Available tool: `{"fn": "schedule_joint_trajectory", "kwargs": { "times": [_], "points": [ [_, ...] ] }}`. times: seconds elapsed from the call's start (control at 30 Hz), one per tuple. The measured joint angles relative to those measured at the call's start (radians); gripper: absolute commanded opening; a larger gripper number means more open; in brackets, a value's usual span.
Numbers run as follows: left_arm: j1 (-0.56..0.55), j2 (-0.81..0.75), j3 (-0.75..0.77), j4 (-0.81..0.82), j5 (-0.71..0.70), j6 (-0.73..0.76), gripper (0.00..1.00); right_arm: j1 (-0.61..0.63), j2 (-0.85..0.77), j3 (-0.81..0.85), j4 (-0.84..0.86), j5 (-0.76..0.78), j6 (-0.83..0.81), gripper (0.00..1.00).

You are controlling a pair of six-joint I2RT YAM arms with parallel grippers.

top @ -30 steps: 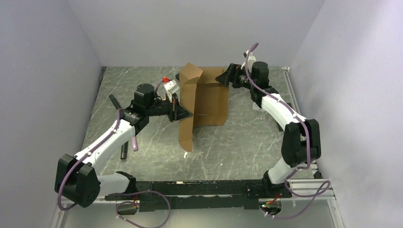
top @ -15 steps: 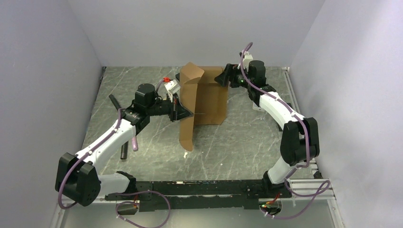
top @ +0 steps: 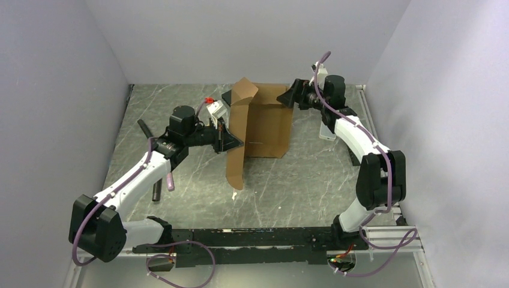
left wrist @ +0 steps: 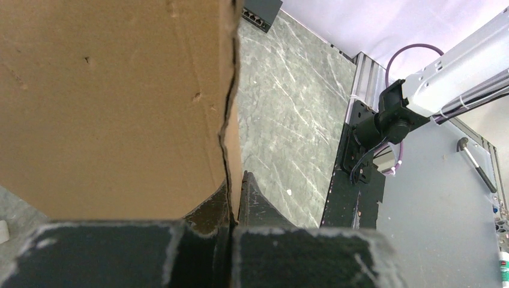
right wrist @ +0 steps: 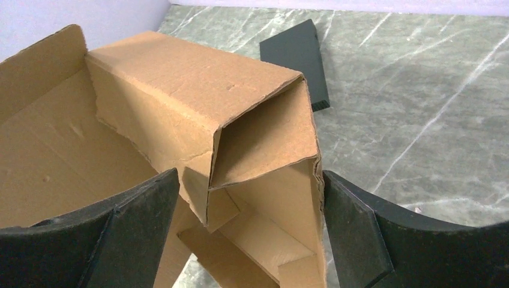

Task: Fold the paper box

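The paper box (top: 264, 126) is brown cardboard, half-formed, standing mid-table with one long panel (top: 235, 162) reaching toward me. My left gripper (top: 231, 143) is shut on that panel's edge; in the left wrist view the cardboard (left wrist: 114, 102) runs down between the closed jaws (left wrist: 234, 201). My right gripper (top: 289, 97) is open at the box's far right corner. In the right wrist view its fingers (right wrist: 249, 210) straddle a folded-in corner of the box (right wrist: 198, 102), with the right finger against the cardboard edge.
A flat black slab (right wrist: 297, 60) lies on the table behind the box. A small whitish container (top: 216, 110) sits under the right arm. Black tubes (top: 146, 129) lie at the left. A small white scrap (top: 233, 195) lies near the panel's front end.
My right gripper has shifted a little to the right, and the box's far right side has spread rightward with it. The left gripper has held still on the panel.
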Motion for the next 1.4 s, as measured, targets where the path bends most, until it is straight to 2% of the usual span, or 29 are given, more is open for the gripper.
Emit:
{"fn": "schedule_joint_trajectory", "kwargs": {
  "times": [0.17,0.3,0.63,0.9,1.13,1.27,1.4],
  "points": [
    [0.000,0.000,0.000,0.000,0.000,0.000,0.00,-0.001,-0.006,0.000,0.000,-0.062,-0.034,0.92],
    [0.000,0.000,0.000,-0.002,-0.001,0.000,0.00,-0.017,-0.006,0.000,0.000,-0.133,-0.050,0.99],
    [0.000,-0.006,0.000,-0.009,-0.004,0.000,0.00,-0.095,-0.008,-0.001,0.044,-0.314,-0.037,0.99],
    [0.003,-0.013,0.000,-0.023,-0.005,0.000,0.00,-0.119,-0.008,-0.001,0.041,-0.416,-0.090,0.90],
    [0.004,-0.014,0.000,-0.023,-0.004,0.000,0.00,-0.134,-0.008,0.022,-0.039,-0.448,-0.199,0.83],
    [0.006,-0.021,0.000,-0.033,-0.004,0.000,0.00,-0.135,-0.004,0.050,-0.085,-0.452,-0.270,0.69],
    [0.008,-0.026,0.000,-0.039,-0.004,0.000,0.00,-0.135,0.000,0.069,-0.137,-0.450,-0.334,0.68]
  ]
}}
